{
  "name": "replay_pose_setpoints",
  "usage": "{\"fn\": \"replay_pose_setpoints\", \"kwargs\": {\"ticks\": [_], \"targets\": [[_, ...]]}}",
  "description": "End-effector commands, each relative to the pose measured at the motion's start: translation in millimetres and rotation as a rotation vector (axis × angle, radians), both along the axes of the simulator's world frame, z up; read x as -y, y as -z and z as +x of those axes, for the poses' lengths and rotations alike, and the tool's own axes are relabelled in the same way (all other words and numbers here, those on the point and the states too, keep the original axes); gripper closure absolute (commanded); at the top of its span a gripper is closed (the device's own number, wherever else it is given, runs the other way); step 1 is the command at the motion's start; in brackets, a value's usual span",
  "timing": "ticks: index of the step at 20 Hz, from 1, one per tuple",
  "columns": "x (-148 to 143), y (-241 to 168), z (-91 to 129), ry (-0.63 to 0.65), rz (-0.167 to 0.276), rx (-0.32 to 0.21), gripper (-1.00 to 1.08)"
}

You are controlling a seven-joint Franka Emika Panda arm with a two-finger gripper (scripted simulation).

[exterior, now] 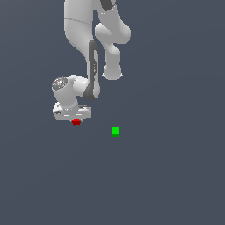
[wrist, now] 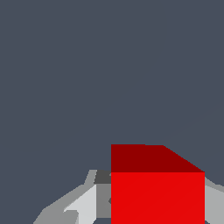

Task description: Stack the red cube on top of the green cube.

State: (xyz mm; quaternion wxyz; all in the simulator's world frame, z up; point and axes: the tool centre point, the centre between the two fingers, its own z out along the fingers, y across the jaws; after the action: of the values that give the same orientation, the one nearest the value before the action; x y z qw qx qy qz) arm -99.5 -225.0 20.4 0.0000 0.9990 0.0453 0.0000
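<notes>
The red cube (exterior: 76, 121) sits right under the white gripper (exterior: 75, 118) on the exterior view's left. In the wrist view the red cube (wrist: 157, 197) fills the space between the grey fingers (wrist: 83, 205), which touch both of its sides, so the gripper is shut on it. I cannot tell whether the cube rests on the floor or is just above it. The green cube (exterior: 115, 131) stands alone on the grey floor, to the exterior view's right of the gripper and slightly nearer the camera. It is out of the wrist view.
The white arm (exterior: 83, 39) reaches down from the top of the exterior view, with its base standing on the floor behind the green cube. The floor (exterior: 167, 176) is plain dark grey.
</notes>
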Motion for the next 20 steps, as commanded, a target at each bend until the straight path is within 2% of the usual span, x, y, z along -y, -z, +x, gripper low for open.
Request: {"fn": "replay_pose_setpoints", "kwargs": {"ticks": [1,8,20], "targets": [[0,0,0,0.000,0.000,0.000,1.08],[0,-17,0,0.000,0.000,0.000,1.08],[-1,-85,-1,0.000,0.000,0.000,1.08]]}}
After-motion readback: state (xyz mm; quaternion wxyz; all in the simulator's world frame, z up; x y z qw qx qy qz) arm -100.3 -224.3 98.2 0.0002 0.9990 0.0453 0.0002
